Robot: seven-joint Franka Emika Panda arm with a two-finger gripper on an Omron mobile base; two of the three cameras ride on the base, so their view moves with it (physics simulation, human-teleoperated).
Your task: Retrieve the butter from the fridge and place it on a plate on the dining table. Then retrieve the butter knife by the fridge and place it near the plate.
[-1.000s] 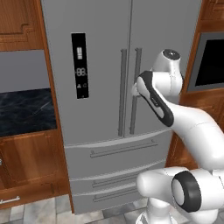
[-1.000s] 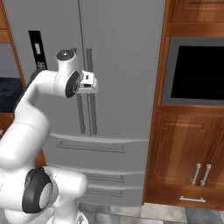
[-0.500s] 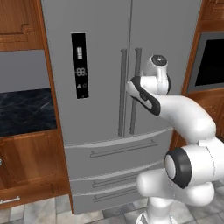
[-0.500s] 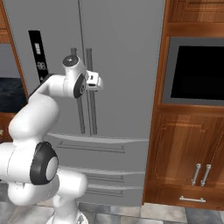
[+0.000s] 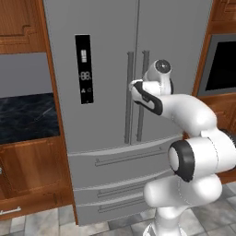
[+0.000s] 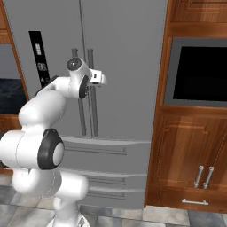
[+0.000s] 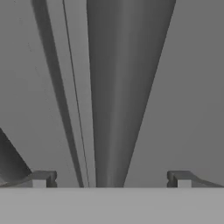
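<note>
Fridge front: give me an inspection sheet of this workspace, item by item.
Surface: black counter left of the fridge, nothing seen on it.
Job's things: fridge with both doors shut; butter, plate, knife: nothing seen.
Clutter: nothing seen.
Grippers: pincer open, its fingertips standing either side of the right door's bar handle, not closed on it.
Cables: nothing seen.
Surroundings: wooden cupboards, a dark built-in oven right of the fridge, grey tiled floor.
</note>
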